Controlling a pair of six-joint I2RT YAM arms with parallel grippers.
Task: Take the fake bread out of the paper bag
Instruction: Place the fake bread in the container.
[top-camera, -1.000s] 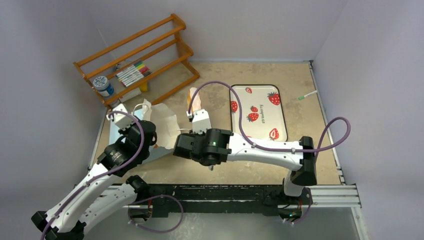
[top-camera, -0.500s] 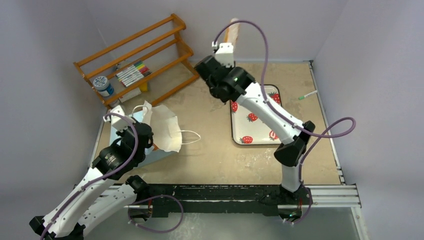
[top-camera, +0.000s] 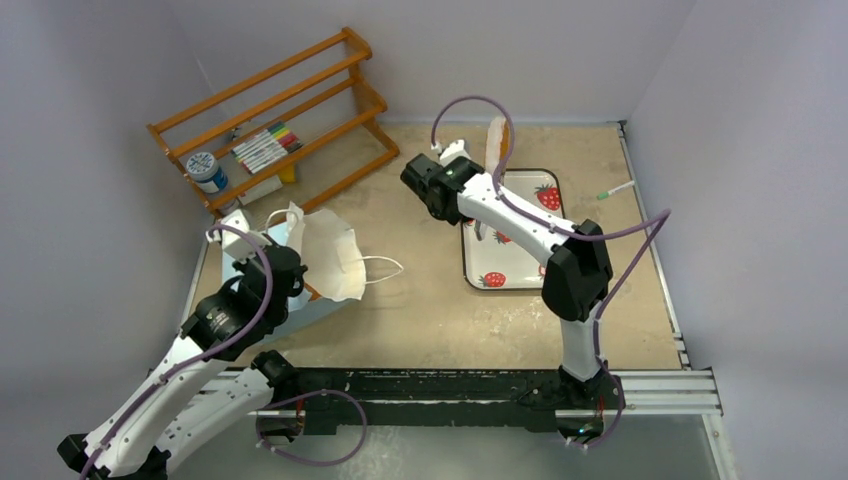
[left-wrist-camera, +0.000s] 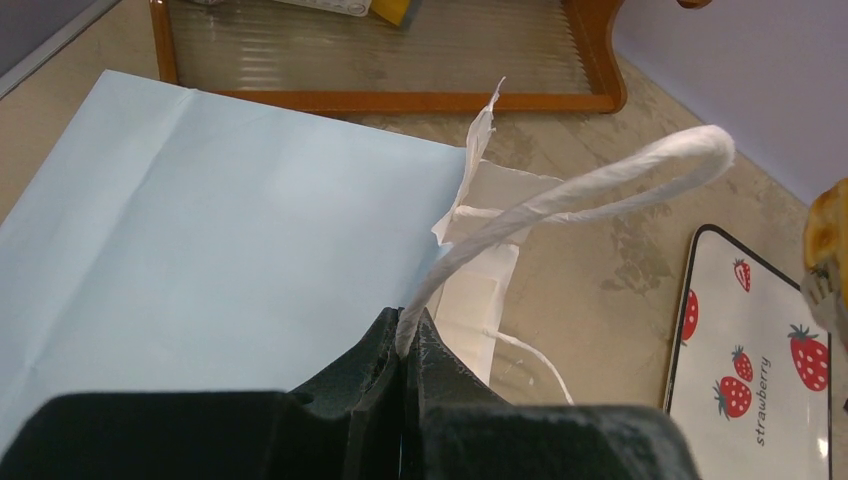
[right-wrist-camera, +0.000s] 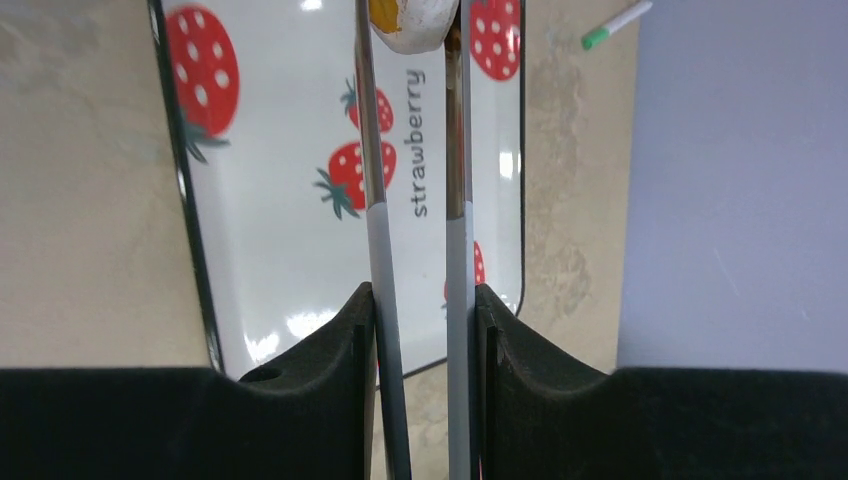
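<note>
The light blue paper bag (top-camera: 325, 250) lies at the left with its white mouth open to the right; it also shows in the left wrist view (left-wrist-camera: 200, 220). My left gripper (left-wrist-camera: 408, 335) is shut on its white string handle (left-wrist-camera: 580, 185). My right gripper (right-wrist-camera: 420, 295) is shut on metal tongs (right-wrist-camera: 375, 150), whose tips clamp the long golden loaf (right-wrist-camera: 412, 25). In the top view the loaf (top-camera: 496, 140) hangs over the far end of the strawberry tray (top-camera: 520, 265). The other pastries are hidden.
A wooden rack (top-camera: 280, 110) with markers (top-camera: 265, 147) and a blue-lidded jar (top-camera: 207, 170) stands at the back left. A green-tipped pen (top-camera: 617, 190) lies right of the tray. Walls close in on three sides.
My right arm carried the loaf from the bag's mouth up and back, then lowered it over the tray. My left gripper kept hold of the handle; the bag barely moved.
</note>
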